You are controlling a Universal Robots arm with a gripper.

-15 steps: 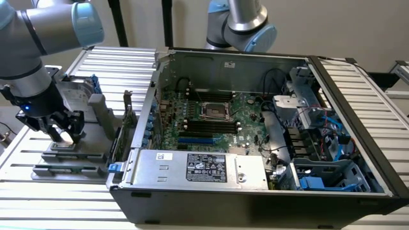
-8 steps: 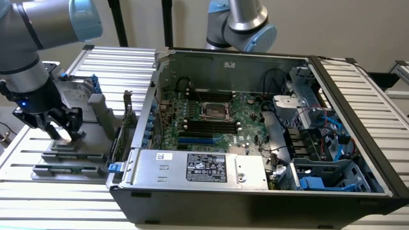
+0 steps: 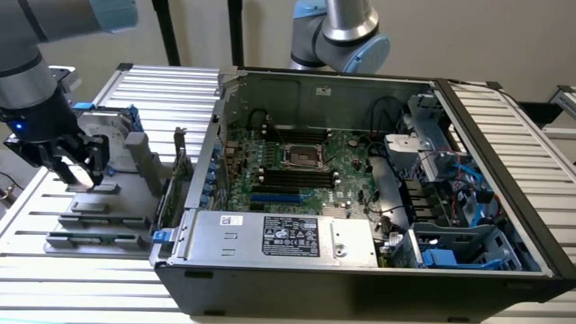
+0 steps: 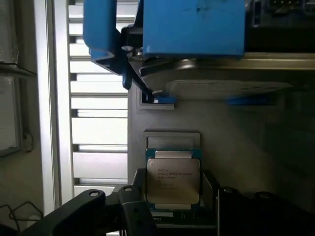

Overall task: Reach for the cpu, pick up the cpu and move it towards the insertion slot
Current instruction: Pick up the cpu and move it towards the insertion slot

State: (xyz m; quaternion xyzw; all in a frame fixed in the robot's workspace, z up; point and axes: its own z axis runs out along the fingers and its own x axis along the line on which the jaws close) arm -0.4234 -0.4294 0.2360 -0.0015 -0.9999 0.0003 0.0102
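Right now I see my fingers [image 4: 130, 204] spread apart, one on each side of the cpu [image 4: 173, 177]. It sits on the gray holder [image 4: 236, 147] between them, and I cannot tell if they touch it. The insertion slot [image 3: 301, 156] is well away from them, inside the computer case [image 3: 360, 287].

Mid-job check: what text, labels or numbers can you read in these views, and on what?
cpu: several printed lines on its silver top, too blurred to read.
power supply label: dark panel of print and marks, too small to read.
white sticker beside that label: too small to read.
No text can be quoted.
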